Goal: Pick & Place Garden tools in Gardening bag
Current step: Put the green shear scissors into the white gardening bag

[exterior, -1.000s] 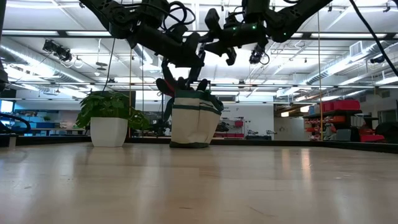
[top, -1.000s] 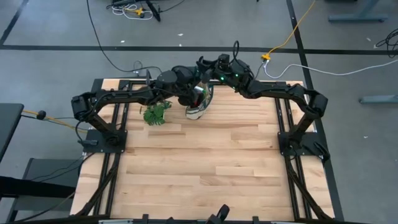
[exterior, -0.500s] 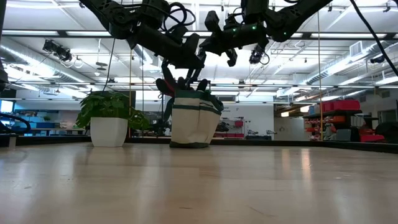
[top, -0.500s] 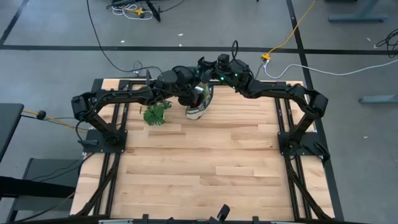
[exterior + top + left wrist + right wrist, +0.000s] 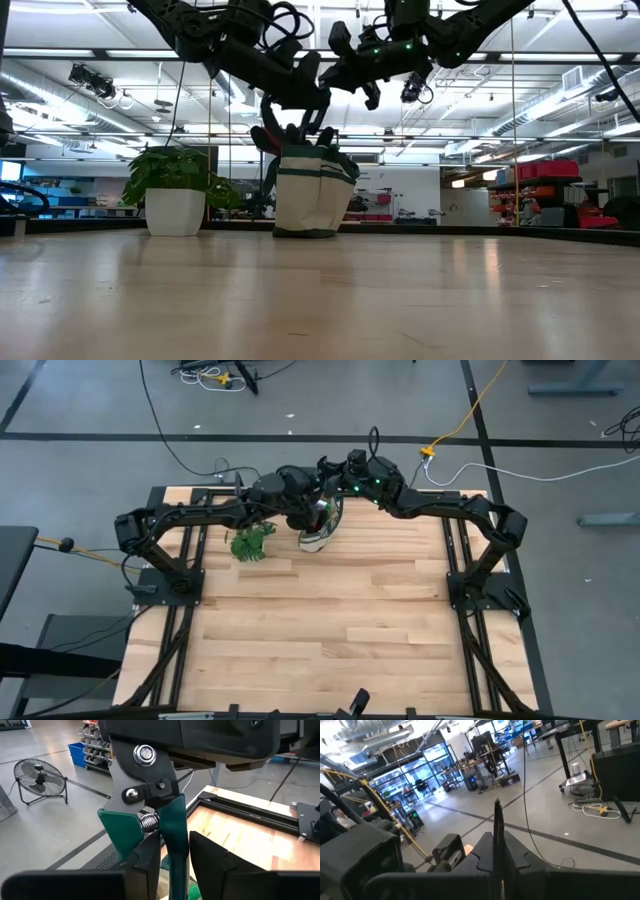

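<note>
— Right, top centre of the overhead frame: both arms crowd over the gardening bag [image 5: 320,530], which stands near the table's [image 5: 330,620] far edge. What's the left gripper [image 5: 172,852] doing?

— Its wrist view fills with pruning shears [image 5: 155,815], green-handled here, pivot bolt and coil spring in the upper middle of the frame. One handle stands upright between the two dark fingers [image 5: 207,855]; the jaws look slightly apart around it, and I can't tell whether they're pinching it or letting go.

— How would those shears handle?

— Stiff metal, fairly weighty for their size, I'd judge, and the smooth handles could slip or swivel. Best held on a handle below the spring, well away from the blades. The bag is soft canvas, so its mouth may sag or snag a tool.

— And the right gripper [image 5: 497,845]?

— Jaws pressed flat together, the shears' thin blade end between them, up at the top centre of the low view above the bag.

— Anything in the way?

— The potted plant [image 5: 175,190] sits just left of the bag in the low view, near but apart. The bigger worry, I'd say, is the two wrists so close together over the bag's green loop handles [image 5: 325,150].
</note>
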`<state>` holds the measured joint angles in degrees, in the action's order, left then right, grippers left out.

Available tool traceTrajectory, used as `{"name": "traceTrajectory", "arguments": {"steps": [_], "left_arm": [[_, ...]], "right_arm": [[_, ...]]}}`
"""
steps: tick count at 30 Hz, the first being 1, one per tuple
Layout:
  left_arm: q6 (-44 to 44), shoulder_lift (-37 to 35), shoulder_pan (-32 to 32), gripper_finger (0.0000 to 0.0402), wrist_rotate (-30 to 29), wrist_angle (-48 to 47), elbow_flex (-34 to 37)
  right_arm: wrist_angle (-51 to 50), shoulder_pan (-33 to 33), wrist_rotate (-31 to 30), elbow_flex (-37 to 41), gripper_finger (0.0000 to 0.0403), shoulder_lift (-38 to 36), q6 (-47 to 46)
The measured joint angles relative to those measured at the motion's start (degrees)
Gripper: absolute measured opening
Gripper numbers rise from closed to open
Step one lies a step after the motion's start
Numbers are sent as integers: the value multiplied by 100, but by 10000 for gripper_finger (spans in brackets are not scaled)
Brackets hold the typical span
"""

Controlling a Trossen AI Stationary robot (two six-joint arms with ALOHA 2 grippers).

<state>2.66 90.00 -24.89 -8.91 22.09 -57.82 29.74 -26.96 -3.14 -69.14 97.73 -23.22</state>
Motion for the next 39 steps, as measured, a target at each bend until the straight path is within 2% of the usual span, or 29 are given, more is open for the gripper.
{"name": "traceTrajectory", "arguments": {"steps": [9, 16, 24, 32, 39], "left_arm": [[118, 0, -6, 98, 136, -4, 0], [76, 2, -4, 105, 118, -15, 2], [41, 4, 3, 152, -168, 46, 2], [54, -98, -6, 210, -176, 90, -2], [-25, -505, 1, 220, -137, -97, 0]], "right_arm": [[-82, -74, 148, 0, 4, -2, -7], [-111, -76, 268, 0, 4, -7, 108], [-400, -169, 266, 1, 4, -7, 225], [-532, -194, 412, 9, 2, -7, 253], [-579, -215, 423, 2, 2, -7, 284]]}}
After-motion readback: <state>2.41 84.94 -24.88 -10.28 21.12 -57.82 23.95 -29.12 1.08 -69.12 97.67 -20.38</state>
